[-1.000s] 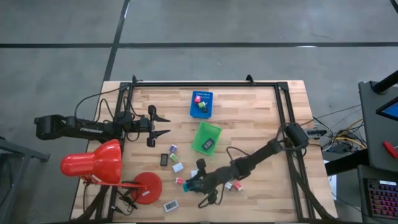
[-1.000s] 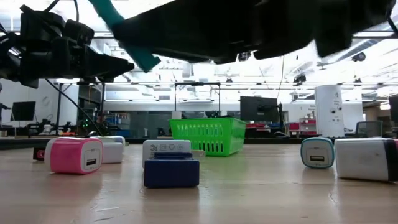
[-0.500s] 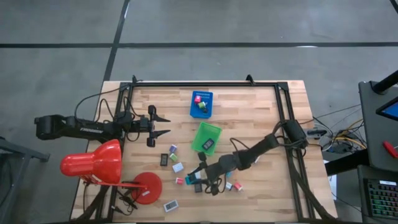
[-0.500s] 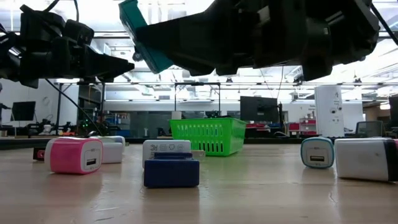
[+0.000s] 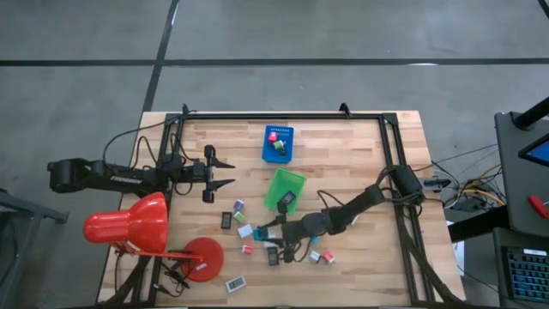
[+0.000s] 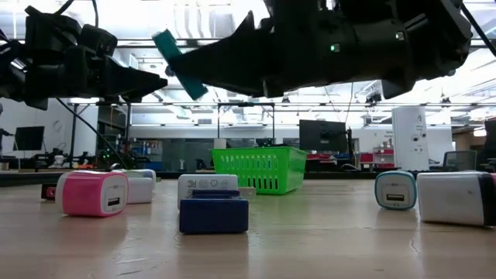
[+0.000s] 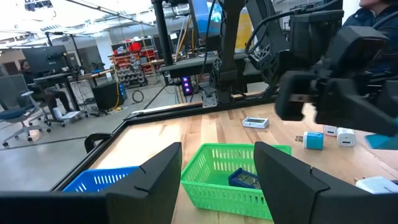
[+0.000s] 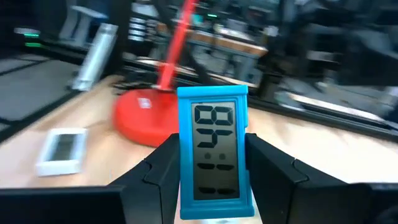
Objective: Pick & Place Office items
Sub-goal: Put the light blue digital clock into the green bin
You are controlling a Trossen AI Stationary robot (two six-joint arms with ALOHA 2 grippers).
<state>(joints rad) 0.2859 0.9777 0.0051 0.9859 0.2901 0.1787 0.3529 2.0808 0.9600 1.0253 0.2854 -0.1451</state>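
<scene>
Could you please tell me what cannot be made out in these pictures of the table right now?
- High view: the small office items near the right pincer are too tiny to identify.
- Right wrist view: the teal rectangular clock with a grey display hides the table behind it; the background is blurred.
- Low view: the dark arm hides where the clock sits in the grip.
- Left wrist view: the green plastic basket is partly covered by the left pincer.

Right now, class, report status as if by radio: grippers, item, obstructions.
Right gripper shut on teal clock, held above table. Left gripper open, waiting by left rail. Green tray just ahead; nothing seen in the way.
</scene>
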